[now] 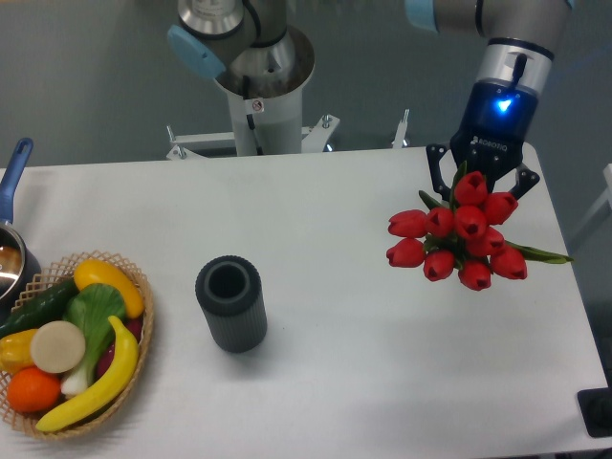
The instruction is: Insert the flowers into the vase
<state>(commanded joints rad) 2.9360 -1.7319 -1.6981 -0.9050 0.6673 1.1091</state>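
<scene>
Gripper (482,184) — at the right rear of the desk (363,363), hanging from a wrist with a blue light. We see its two dark fingers (436,170) splayed to either side of the flowers, with the top of the bunch between them; the stems are hidden behind the heads, so we cannot tell whether the fingers are clamped on them.

Flowers (460,235) — a tight bunch of red tulip heads facing the camera, with green leaves poking out, one long leaf pointing right. The bunch sits directly under the gripper, over the right side of the desk, well apart from the vase.

Vase (230,304) — a dark grey ribbed cylinder with a round open mouth and thick rim, standing upright left of centre on the desk. We see nothing inside it.

Basket (129,382) — wicker, at the front left corner, just left of the vase but not touching it. We count in it one yellow banana, an orange, a cucumber, a leafy green and a pale round slice.

Pot (11,258) — metal, with a blue handle, cut off by the left edge just behind the basket.

Arm base (258,86) — a grey column mounted behind the rear edge of the desk.
</scene>
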